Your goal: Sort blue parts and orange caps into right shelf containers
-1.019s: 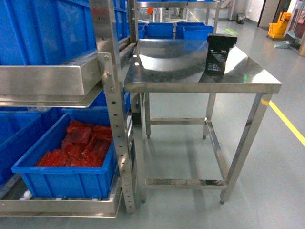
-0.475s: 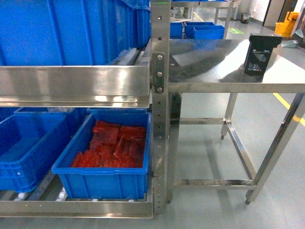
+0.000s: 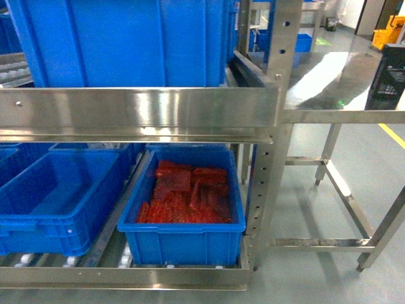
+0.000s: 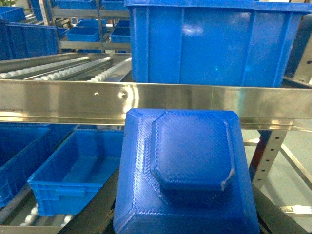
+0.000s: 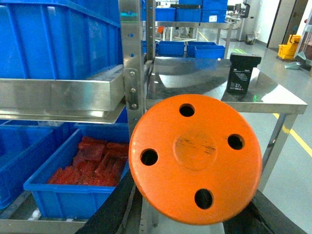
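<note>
Over the last second my head view has shifted left: the steel table (image 3: 354, 95) with the black box (image 3: 389, 76), which filled the middle of the frame, now sits at the right edge, and the shelf rack has moved to centre, so I judge the base is sliding left along the shelves. The lower level now shows two blue crates side by side, an apparently empty one (image 3: 57, 196) on the left and, just beside it, the crate holding red pieces (image 3: 186, 202); a deep blue crate (image 3: 126, 41) stands on the upper level behind the steel rail (image 3: 139, 107). Neither arm appears in the head view. In the left wrist view the left gripper (image 4: 185, 204) is clenched on the blue part (image 4: 187, 165), a stepped octagonal printed block carried in front of the rail. In the right wrist view the right gripper (image 5: 195, 214) is grasping the orange cap (image 5: 195, 156), a round disc with four holes, held well short of the shelf. Both items are therefore in hand and undelivered. I judge the transport stage is nearly done, with placement into the containers not yet begun.
</note>
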Robot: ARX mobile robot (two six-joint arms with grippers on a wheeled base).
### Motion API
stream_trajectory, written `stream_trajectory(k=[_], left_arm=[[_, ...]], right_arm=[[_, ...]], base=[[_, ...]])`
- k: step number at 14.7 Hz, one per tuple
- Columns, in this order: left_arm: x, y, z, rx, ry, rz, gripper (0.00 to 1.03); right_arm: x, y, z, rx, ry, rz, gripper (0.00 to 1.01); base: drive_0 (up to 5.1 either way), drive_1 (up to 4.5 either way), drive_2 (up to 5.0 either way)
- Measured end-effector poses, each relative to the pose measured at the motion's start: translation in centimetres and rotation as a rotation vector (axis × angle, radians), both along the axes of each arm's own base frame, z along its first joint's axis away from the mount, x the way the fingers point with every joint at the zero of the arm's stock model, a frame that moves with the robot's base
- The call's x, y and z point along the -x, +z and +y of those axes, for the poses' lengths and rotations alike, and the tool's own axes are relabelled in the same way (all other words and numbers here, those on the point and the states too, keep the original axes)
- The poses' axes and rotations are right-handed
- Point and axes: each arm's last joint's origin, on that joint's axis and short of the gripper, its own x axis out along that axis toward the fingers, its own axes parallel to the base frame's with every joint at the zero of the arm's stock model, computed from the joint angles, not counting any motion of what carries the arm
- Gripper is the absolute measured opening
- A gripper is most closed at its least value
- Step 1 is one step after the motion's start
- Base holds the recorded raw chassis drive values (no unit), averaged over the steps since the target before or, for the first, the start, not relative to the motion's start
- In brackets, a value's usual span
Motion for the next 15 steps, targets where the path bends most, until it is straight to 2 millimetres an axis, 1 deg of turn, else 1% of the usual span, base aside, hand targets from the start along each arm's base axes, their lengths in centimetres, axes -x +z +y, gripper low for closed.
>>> stream_trajectory(k=[15], left_arm=[[0.00,-0.01,0.00,0.000,0.000,0.001,0.43]], right_arm=[[0.00,0.00,0.00,0.000,0.000,0.000,0.40]], base=[[-5.0,2.34,2.3]])
